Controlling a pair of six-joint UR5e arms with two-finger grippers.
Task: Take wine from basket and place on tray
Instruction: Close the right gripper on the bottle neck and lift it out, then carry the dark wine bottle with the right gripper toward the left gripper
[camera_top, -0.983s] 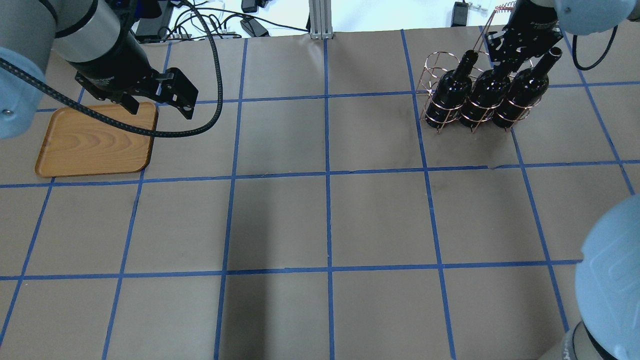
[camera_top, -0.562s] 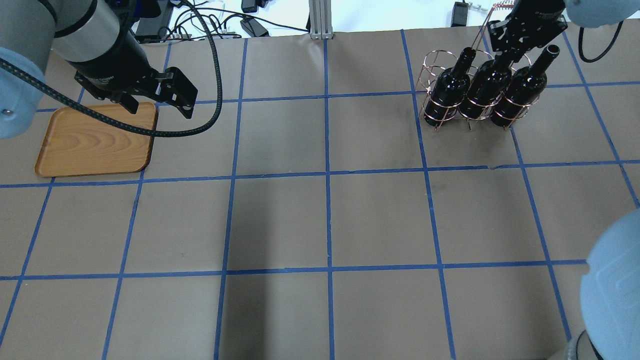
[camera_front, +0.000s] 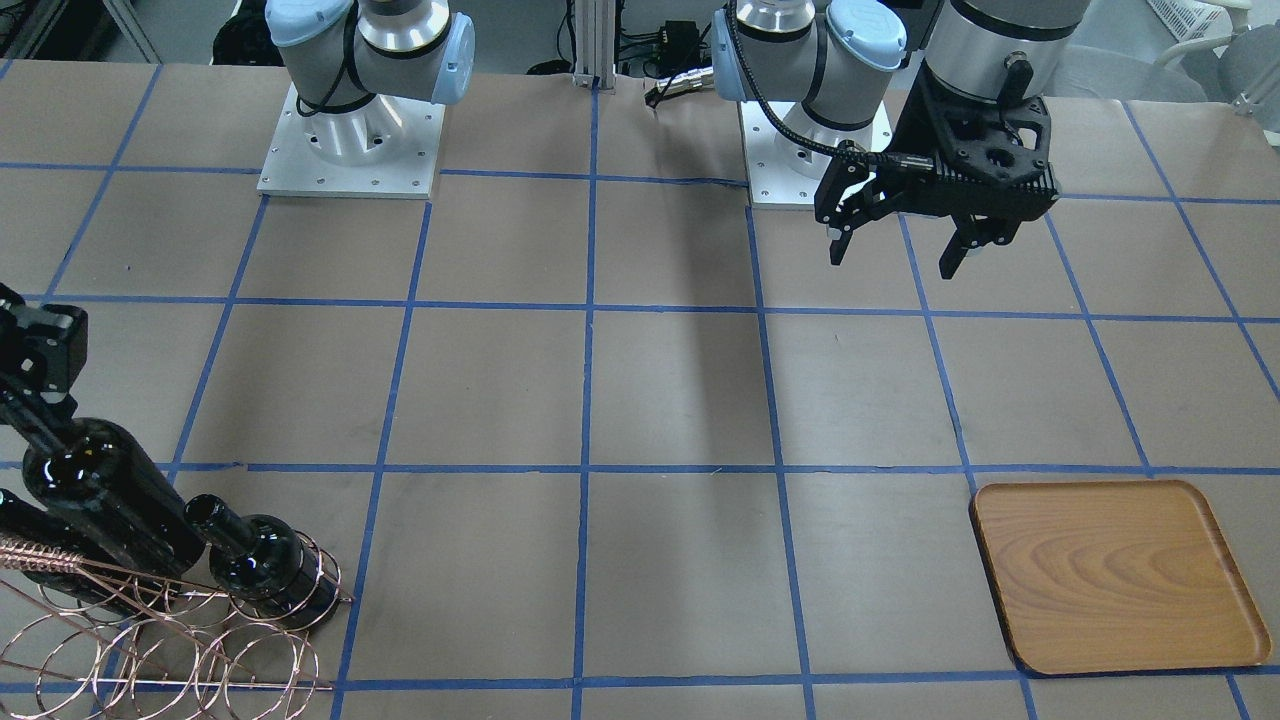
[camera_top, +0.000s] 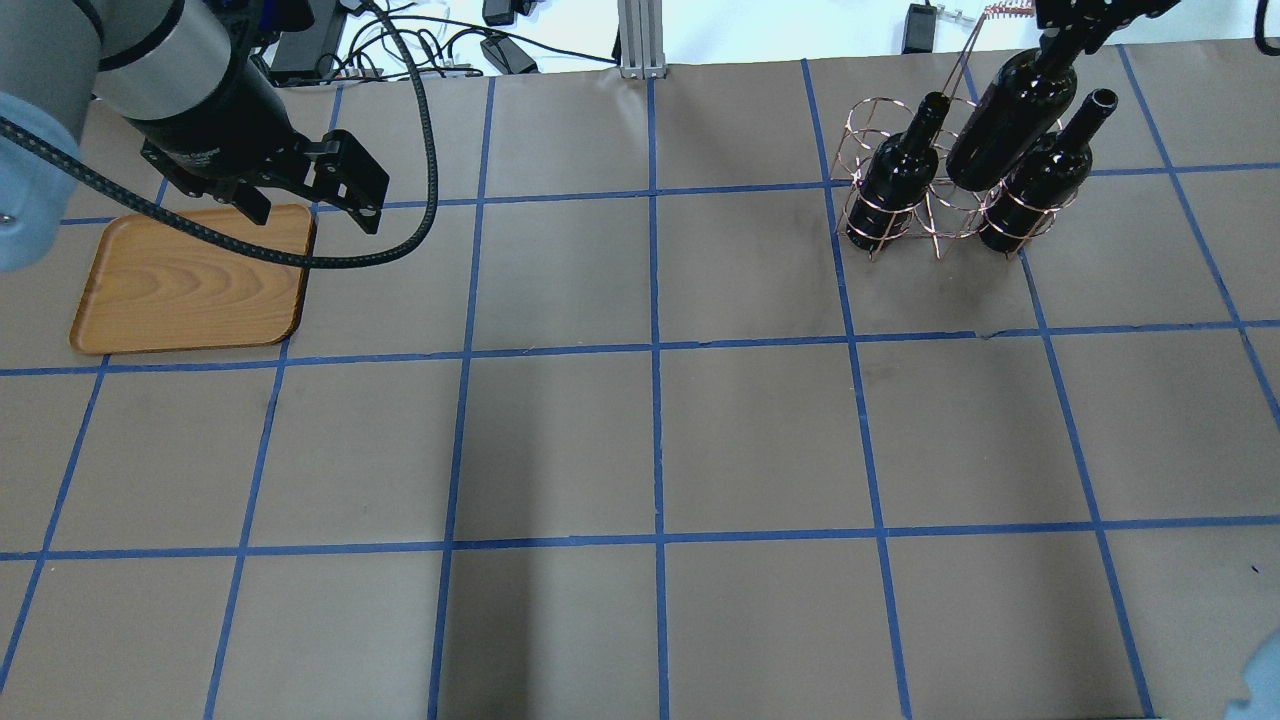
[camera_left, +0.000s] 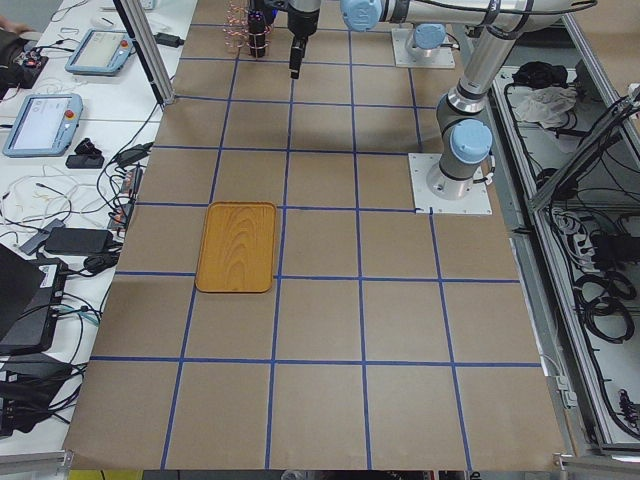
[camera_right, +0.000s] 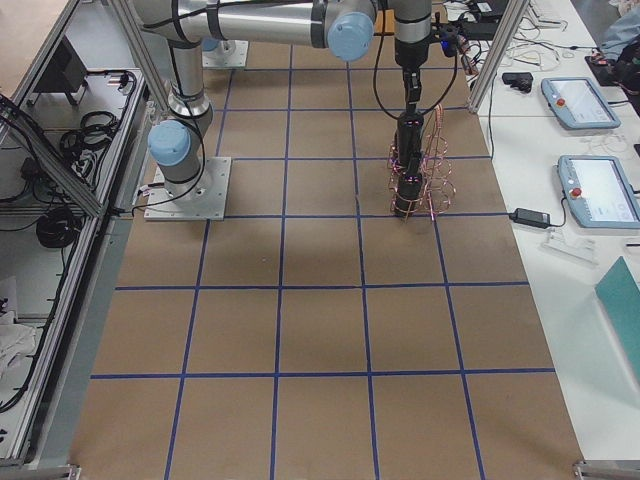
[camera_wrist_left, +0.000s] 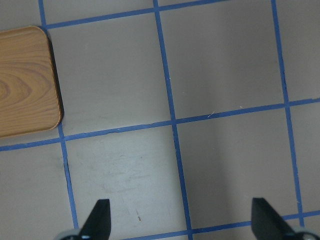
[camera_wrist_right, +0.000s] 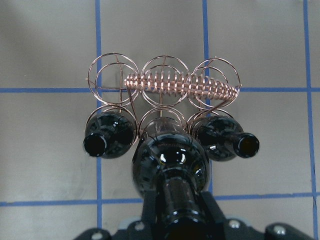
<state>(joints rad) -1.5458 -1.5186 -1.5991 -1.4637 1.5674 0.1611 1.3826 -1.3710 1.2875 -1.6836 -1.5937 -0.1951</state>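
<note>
Front-facing: the left hand (camera_front: 893, 255) hangs spread wide and empty, well apart from the tray (camera_front: 1110, 575).

Overhead: the wine (camera_top: 1010, 120) hangs tilted over the basket (camera_top: 868, 130), its base seemingly just clear of the middle ring.

Right wrist: the right hand (camera_wrist_right: 179, 217) clamps its neck. Extraction is underway, and next comes a carry to the open middle of the table.
</note>
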